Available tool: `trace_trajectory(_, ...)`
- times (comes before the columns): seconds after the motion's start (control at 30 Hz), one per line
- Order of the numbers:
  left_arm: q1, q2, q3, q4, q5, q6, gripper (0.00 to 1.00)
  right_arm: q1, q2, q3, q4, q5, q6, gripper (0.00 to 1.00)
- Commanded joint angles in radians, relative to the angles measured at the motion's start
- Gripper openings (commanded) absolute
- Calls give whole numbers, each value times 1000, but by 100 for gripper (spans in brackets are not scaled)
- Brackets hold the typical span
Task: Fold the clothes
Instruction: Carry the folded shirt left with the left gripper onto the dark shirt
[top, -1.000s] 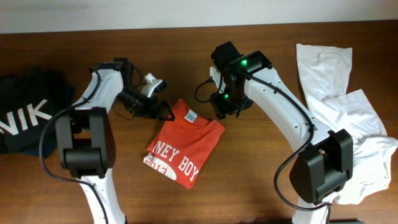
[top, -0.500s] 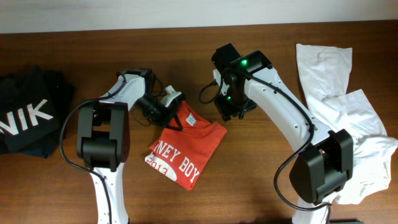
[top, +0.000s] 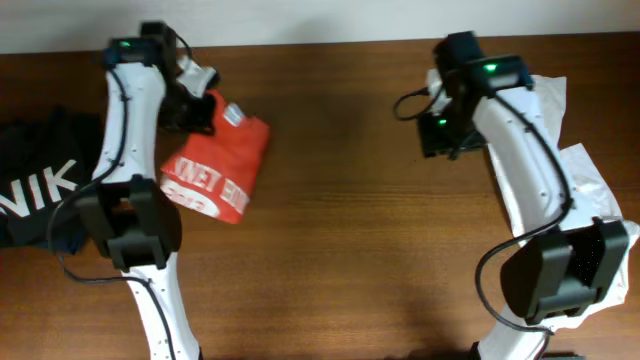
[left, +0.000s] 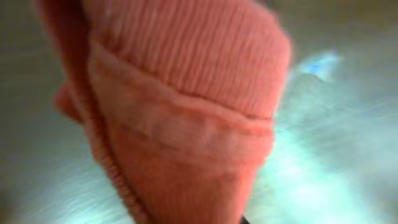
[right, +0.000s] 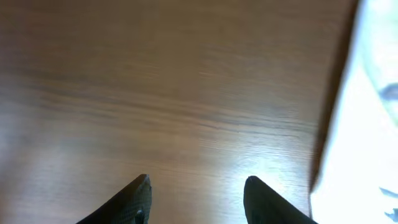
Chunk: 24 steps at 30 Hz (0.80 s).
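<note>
Left gripper (top: 192, 103) at far-left rear of table (top: 340, 230); closed on collar end of red T-shirt (top: 215, 165); left wrist view filled by blurred ribbed red collar (left: 186, 124), fingers themselves hidden by cloth; shirt folded, white lettering upward, trailing from gripper toward table front; black garment (top: 40, 175) just beside it at left edge; right gripper (right: 196, 196) open, fingers well apart, holding nothing, bare wood between them; it hangs over table near white garments (top: 520, 105) heaped at right edge; white cloth (right: 367, 124) visible at right of right wrist view.
</note>
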Motion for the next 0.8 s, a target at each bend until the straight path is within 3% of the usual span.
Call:
trace_trajectory(0.0,41,-6,194,-80,-255,-100,1,-84,-34,23,13,16,-13,52)
trace_trajectory(0.13,109,-6,349,-191,-326,-174,1,-150,-34,23,34,15,-13,52)
trace_trajectory(0.27,173,-29,367,-206,-321,-216,1,-172,-34,23,65,16,-13,52)
trace_trajectory(0.4,226,-154,279,-206,-321,-249,0,-174,-34,23,91,16,-13,52)
trace_trajectory(0.57,293,-380,-11,-206,-396,-252,1,-174,-34,23,116,15,-13,52)
trace_trajectory(0.67,355,-400,-106,-166,-471,-251,0,-174,-34,23,114,14,-13,52)
trace_trajectory(0.77,402,-398,-161,-32,-469,-233,1,-174,-34,23,112,3,-12,52)
